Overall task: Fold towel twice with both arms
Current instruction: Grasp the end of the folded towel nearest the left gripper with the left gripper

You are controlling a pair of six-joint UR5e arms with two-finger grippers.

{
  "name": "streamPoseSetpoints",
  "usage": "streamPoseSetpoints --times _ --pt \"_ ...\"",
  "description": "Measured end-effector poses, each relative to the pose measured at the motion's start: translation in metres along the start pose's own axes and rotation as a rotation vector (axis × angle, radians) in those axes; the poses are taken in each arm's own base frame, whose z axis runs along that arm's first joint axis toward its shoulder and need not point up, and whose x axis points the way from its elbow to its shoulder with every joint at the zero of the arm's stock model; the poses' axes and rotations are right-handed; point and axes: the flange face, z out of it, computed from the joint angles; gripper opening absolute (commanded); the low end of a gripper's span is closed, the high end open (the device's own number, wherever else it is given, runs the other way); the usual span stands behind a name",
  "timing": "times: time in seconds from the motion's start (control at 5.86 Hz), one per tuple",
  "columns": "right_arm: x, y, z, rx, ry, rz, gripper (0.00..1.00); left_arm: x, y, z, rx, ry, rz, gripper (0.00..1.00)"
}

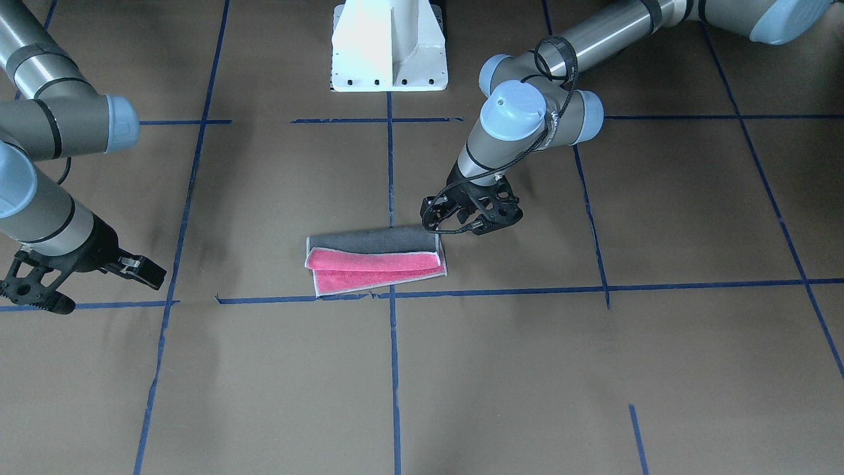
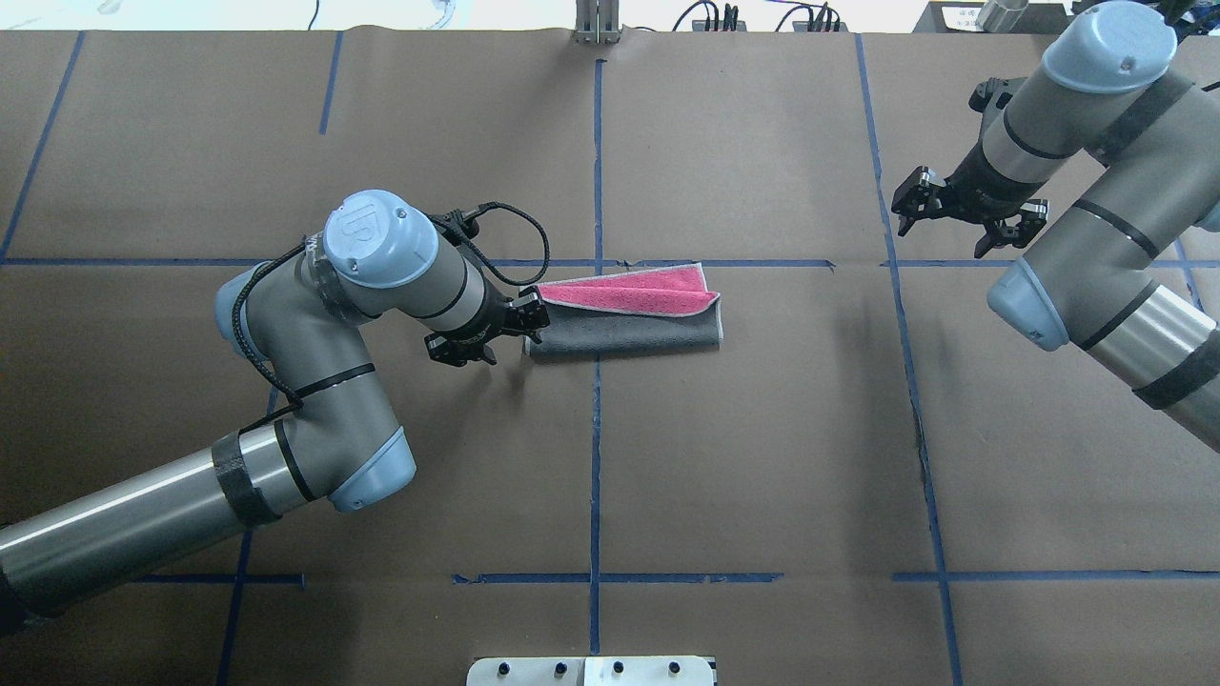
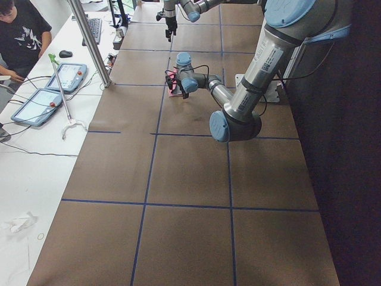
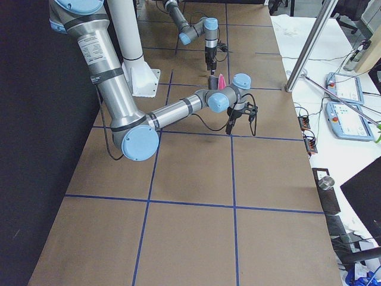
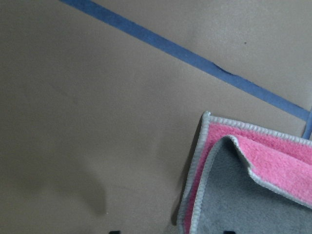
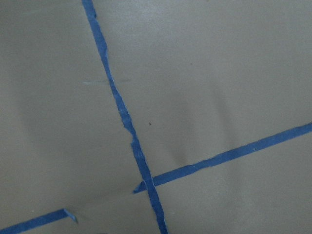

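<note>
Overhead exterior view, starting at the robot's side: nearest us, the silver-grey tubular left arm with light blue joint caps [image 2: 315, 381] stretches over the brown paper-covered table marked with blue tape lines [image 2: 762, 457]. Its black skeletal left gripper [image 2: 496, 333] sits low with its fingers spread and nothing between them. Just ahead of those fingertips lies the small square terry towel, pink-red on one face and grey on the other [image 2: 624, 324]. Its short end is right at the gripper, and we cannot tell whether they touch. The left wrist view shows that end's corner [image 5: 243, 204] with the grey layer lying over the pink one.

We judge the first fold done. The towel is a long strip, grey face up, with a pink band showing along the side beyond the gripper, so the layers are not quite even. The second fold, short end over short end, is left to do.

Farthest out, the black right gripper [image 2: 963, 214] hangs with its fingers apart and empty, well away from the towel, over bare taped paper
</note>
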Motion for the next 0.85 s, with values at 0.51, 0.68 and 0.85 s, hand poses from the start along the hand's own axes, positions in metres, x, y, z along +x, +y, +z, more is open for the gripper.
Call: streamPoseSetpoints --times 0.51,0.68,0.85 --pt "0.000 0.002 0.001 -0.003 -0.001 -0.002 1.00 0.011 -0.002 0.007 0.002 0.013 -0.003 0.43" --pt "-0.001 0.002 0.001 -0.004 -0.002 -0.002 1.00 0.014 -0.003 0.011 0.002 0.017 -0.015 0.42" --pt "-0.001 0.002 0.000 -0.006 -0.003 -0.002 1.00 0.015 -0.004 0.014 0.001 0.020 -0.023 0.40"
